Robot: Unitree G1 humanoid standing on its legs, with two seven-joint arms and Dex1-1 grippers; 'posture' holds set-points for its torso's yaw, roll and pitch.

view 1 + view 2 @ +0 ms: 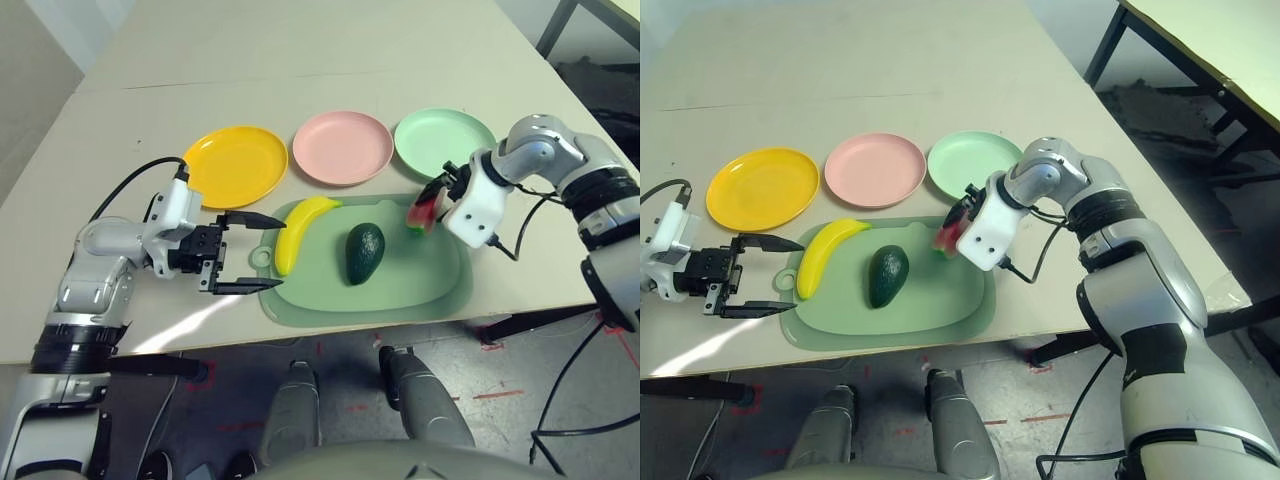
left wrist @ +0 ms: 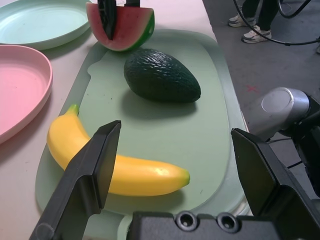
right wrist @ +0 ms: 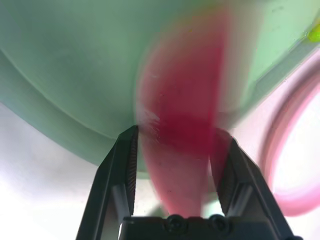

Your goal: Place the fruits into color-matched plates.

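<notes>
Three fruits [image 1: 364,252], three plates [image 1: 342,147], apparently one mat [image 1: 440,285].

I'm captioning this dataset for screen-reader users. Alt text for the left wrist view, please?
An open left pincer hovers over a yellow banana on a green mat. Beyond lie an avocado and a watermelon wedge with black fingers around it, beside pink and mint plates.

A green mat [image 1: 440,290] lies near the table's [image 1: 300,70] front edge, toward its right. Beyond the far right corner stands another table [image 1: 1210,40], dark-legged. Shoes [image 2: 250,30] stand on the floor.
</notes>
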